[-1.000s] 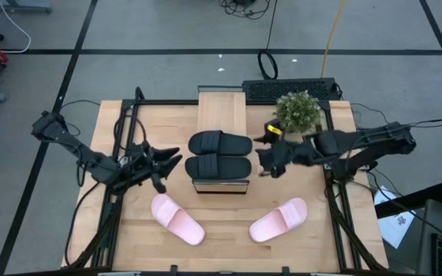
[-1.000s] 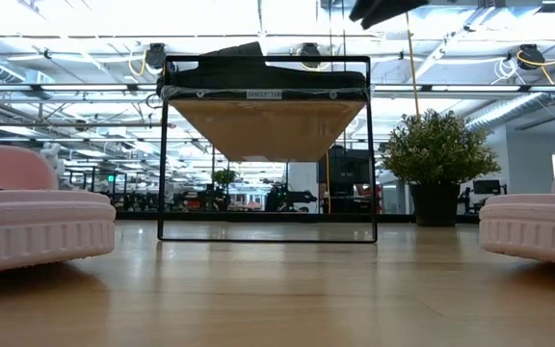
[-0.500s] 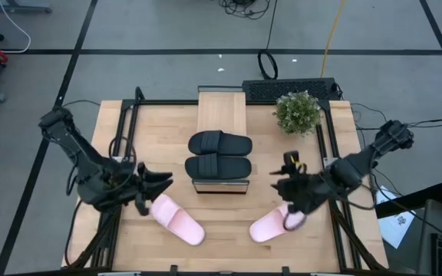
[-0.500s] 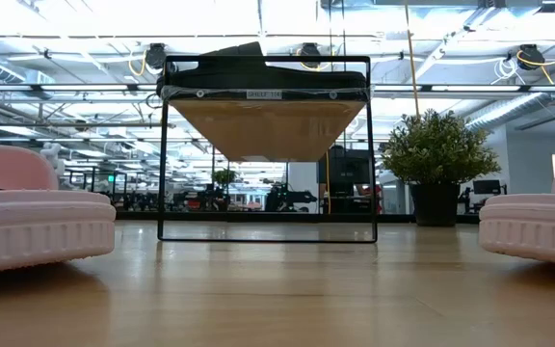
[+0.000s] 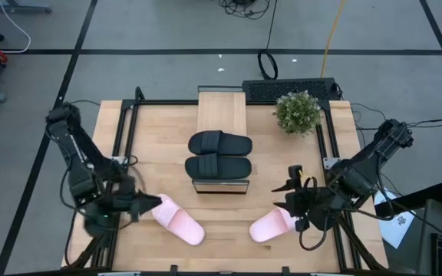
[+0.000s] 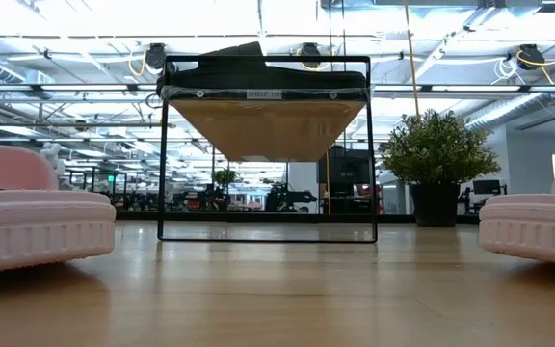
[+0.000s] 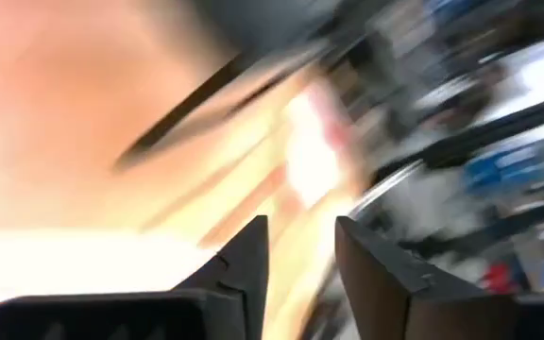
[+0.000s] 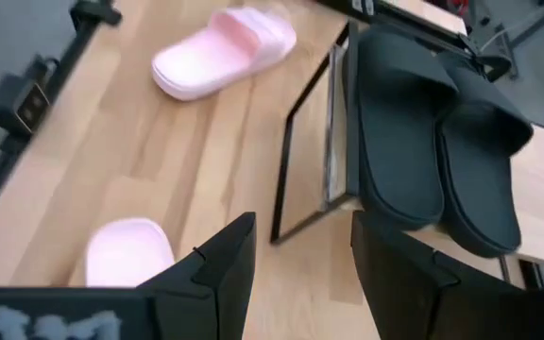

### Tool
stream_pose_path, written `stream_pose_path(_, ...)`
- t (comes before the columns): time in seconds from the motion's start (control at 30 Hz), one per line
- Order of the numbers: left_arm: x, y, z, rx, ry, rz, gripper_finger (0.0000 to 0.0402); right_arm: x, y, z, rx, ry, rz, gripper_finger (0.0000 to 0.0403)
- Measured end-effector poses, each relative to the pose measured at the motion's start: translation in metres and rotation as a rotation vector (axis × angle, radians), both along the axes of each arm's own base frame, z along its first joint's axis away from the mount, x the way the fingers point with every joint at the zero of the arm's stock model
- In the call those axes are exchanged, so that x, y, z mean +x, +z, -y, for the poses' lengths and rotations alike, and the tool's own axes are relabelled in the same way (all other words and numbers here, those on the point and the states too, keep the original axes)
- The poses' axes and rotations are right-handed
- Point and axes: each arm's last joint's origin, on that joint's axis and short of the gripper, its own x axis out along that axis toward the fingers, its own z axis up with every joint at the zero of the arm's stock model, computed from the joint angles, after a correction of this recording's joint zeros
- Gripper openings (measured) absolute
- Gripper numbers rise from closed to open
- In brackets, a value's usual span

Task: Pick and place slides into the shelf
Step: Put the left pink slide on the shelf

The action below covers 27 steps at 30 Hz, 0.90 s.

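Both end effectors spread: left end effector (image 5: 146, 204) beside one pink slide's (image 5: 177, 219) end, right end effector (image 5: 293, 201) above the other (image 5: 273, 225).

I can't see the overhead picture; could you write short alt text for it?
Two black slides lie side by side on a narrow wooden shelf mid-table, while two pink slides lie on the table in front. The left gripper and right gripper each reach toward a pink one.
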Motion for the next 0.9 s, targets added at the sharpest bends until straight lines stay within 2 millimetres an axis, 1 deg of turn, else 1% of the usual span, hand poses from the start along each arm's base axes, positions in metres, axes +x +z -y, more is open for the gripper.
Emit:
stream_pose_path(0.07,-0.004,-0.012,-0.008,-0.1,-0.009,-0.226,0.0098,0.001,0.001,-0.001,0.006,0.001,0.008,0.0164)
stream_pose_path(0.1,-0.007,-0.017,-0.012,-0.124,-0.004,-0.321,0.009,0.001,0.001,-0.001,0.008,0.001,0.013,0.0164)
stream_pose_path(0.17,-0.01,-0.019,-0.017,-0.136,0.006,-0.402,0.0075,0.002,0.001,0.0,0.006,-0.007,0.021,0.0164)
stream_pose_path(0.3,-0.014,-0.012,-0.022,-0.157,-0.031,-0.387,0.0062,0.008,0.003,0.005,0.004,-0.047,0.047,0.0164)
stream_pose_path(0.4,-0.015,-0.009,-0.025,-0.174,-0.031,-0.375,0.0061,0.014,0.005,0.01,0.005,-0.06,0.068,0.0164)
stream_pose_path(0.53,-0.012,-0.008,-0.025,-0.2,-0.031,-0.352,0.0063,0.019,0.008,0.013,0.0,-0.056,0.101,0.0164)
stream_pose_path(0.6,-0.01,-0.014,-0.024,-0.207,-0.035,-0.345,0.007,0.021,0.009,0.013,-0.009,-0.048,0.108,0.0164)
stream_pose_path(0.7,-0.01,-0.028,-0.022,-0.238,-0.044,-0.34,0.0089,0.022,0.009,0.014,-0.017,-0.045,0.111,0.0164)
stream_pose_path(0.9,-0.009,-0.063,-0.02,-0.334,-0.065,-0.313,0.0152,0.022,0.009,0.014,-0.018,-0.045,0.11,0.0164)
